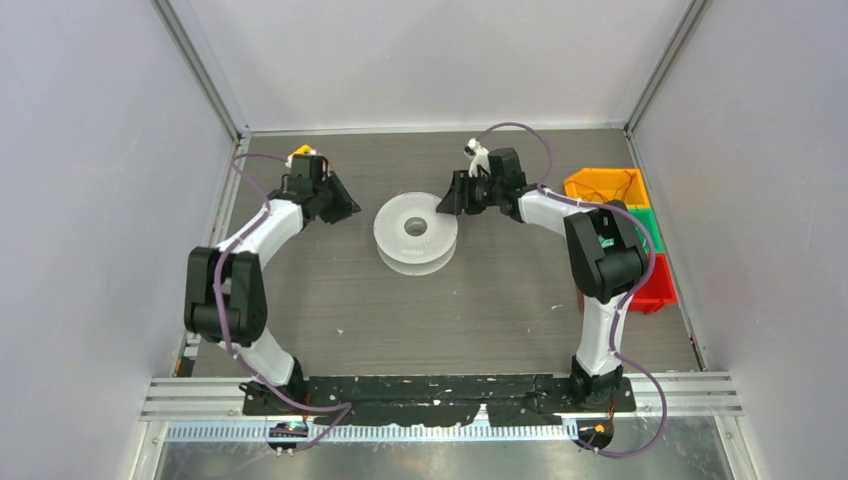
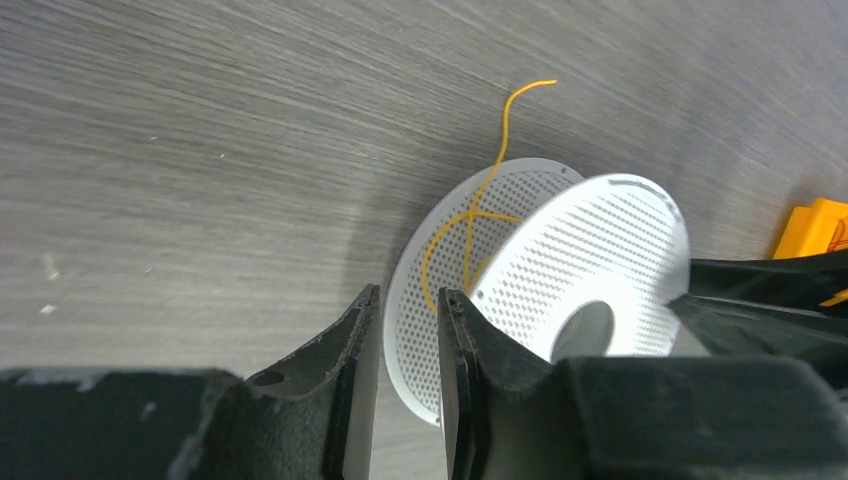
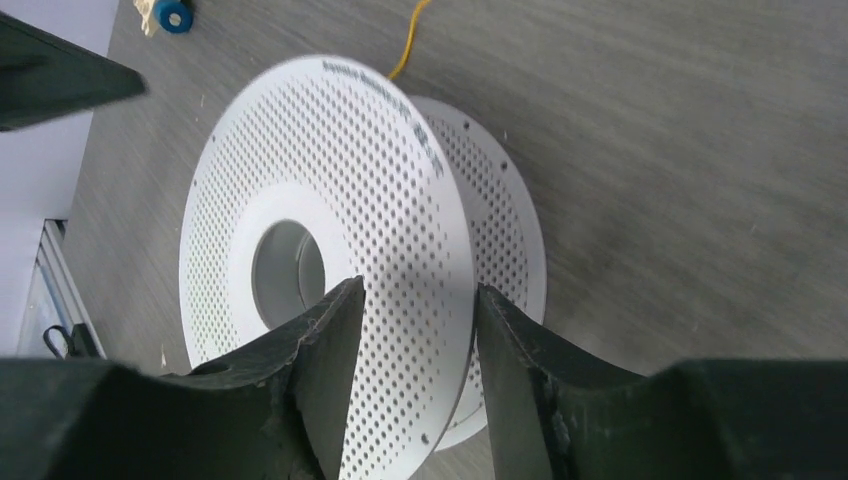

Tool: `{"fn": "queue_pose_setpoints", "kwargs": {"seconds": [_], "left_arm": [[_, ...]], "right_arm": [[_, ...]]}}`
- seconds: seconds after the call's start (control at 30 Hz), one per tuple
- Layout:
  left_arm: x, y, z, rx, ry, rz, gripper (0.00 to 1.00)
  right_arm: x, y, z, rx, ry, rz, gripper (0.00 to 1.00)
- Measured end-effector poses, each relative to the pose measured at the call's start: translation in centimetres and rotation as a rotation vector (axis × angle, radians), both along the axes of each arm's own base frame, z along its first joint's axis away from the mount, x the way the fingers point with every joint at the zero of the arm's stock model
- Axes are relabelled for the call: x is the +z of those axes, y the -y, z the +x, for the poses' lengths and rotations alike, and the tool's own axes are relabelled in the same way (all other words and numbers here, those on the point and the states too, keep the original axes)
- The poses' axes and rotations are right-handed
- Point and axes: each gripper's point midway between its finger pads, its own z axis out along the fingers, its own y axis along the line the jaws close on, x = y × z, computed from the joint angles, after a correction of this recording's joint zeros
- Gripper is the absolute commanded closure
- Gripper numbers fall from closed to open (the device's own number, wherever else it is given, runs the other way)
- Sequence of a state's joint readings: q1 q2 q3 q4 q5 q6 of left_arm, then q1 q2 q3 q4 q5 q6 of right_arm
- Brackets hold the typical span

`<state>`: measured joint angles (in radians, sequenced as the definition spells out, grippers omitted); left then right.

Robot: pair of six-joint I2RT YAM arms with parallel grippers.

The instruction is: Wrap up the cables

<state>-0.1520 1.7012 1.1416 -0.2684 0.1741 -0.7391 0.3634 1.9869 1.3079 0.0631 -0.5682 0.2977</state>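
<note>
A white perforated plastic spool lies flat on the grey wood-grain table, with orange, green and red bins at the right wall. The thin yellow-orange cable loops loosely between its two flanges, one end curling free. The left gripper sits narrowly parted beside the rim, and the right gripper is spread wide astride the upper flange.

Spool lies flat around the middle of the table, a bit toward the far edge. Left gripper is just off its left side, and the right gripper is at its far-right rim. The upper disc's edge seems to sit between that gripper's fingers; can't tell if it touches. The wire runs between the spool's two discs, its loose end poking out onto the table. Bins line the right edge from the far right corner.
</note>
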Motion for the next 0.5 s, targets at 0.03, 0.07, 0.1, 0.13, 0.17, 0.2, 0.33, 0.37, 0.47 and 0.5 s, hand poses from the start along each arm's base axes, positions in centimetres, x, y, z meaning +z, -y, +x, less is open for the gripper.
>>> {"fn": "queue_pose_setpoints", "kwargs": {"seconds": [0.03, 0.07, 0.1, 0.13, 0.17, 0.2, 0.33, 0.37, 0.47, 0.5], "left_arm": [[0.9, -0.2, -0.4, -0.002, 0.017, 0.019, 0.71], [2.0, -0.4, -0.7, -0.001, 0.042, 0.032, 0.71], [2.9, -0.4, -0.9, -0.004, 0.064, 0.038, 0.71], [3.9, -0.3, -1.4, -0.011, 0.091, 0.044, 0.71], [4.7, -0.1, -2.0, -0.021, 0.113, 0.047, 0.71], [5.2, 0.3, -2.6, -0.032, 0.129, 0.047, 0.71], [4.5, 1.7, -5.3, -0.08, 0.119, 0.051, 0.7], [3.7, 2.1, -6.2, -0.096, 0.102, 0.053, 0.7], [1.9, 2.9, -8.0, -0.129, 0.056, 0.064, 0.7], [1.4, 3.1, -8.5, -0.139, 0.045, 0.067, 0.7]], "right_arm": [[-0.3, 0.1, -0.4, -0.001, -0.011, 0.004, 0.55], [-0.6, 0.2, -0.9, -0.004, -0.025, 0.004, 0.56], [-1.0, 0.4, -1.5, -0.01, -0.04, 0.005, 0.6], [-1.3, 0.6, -2.2, -0.019, -0.057, 0.01, 0.62], [-1.4, 0.7, -2.6, -0.025, -0.062, 0.018, 0.67], [-1.2, 1.0, -3.2, -0.039, -0.067, 0.029, 0.68], [-0.4, 2.0, -6.4, -0.11, -0.096, 0.088, 0.77], [-0.2, 2.1, -7.3, -0.13, -0.099, 0.111, 0.79], [0.1, 1.8, -9.8, -0.18, -0.113, 0.173, 0.8], [-0.1, 1.5, -10.6, -0.195, -0.123, 0.19, 0.79]]}}
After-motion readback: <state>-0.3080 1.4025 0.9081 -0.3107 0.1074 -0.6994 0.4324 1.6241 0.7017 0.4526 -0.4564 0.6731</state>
